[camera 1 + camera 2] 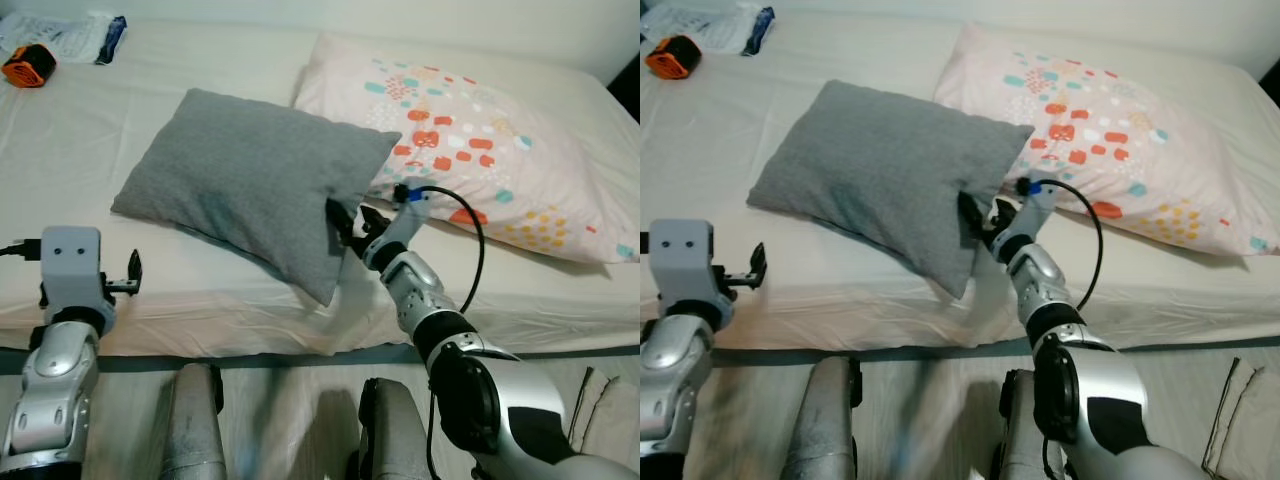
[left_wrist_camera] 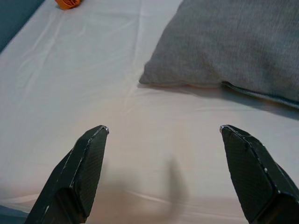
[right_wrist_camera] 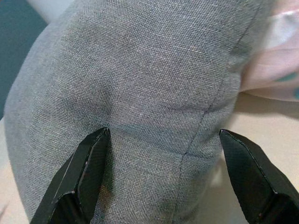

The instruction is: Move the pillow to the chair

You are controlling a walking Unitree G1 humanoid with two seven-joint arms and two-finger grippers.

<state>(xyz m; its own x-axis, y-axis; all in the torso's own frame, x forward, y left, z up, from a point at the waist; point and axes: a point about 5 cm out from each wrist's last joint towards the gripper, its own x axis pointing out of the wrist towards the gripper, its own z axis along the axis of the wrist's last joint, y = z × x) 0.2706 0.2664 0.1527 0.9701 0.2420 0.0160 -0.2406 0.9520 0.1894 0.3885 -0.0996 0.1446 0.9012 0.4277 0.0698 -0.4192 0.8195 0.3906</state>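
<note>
A grey pillow (image 1: 255, 175) lies on the bed, its right edge resting against a patterned pink pillow (image 1: 480, 140). My right gripper (image 1: 345, 222) is open at the grey pillow's near right edge, one finger pressing into the fabric, and the pillow (image 3: 149, 93) sits between its fingers (image 3: 81, 172) in the right wrist view. My left gripper (image 2: 163, 140) is open over the bare sheet near the bed's front edge, short of the grey pillow's left corner (image 2: 154, 77). In the head view the left gripper (image 1: 132, 272) shows at the lower left.
The bed (image 1: 200, 290) has a white sheet and its front edge runs across below both grippers. An orange object (image 1: 28, 65) and a plastic packet (image 1: 75, 35) lie at the bed's far left. Folded cloth (image 1: 600, 410) lies on the floor at lower right.
</note>
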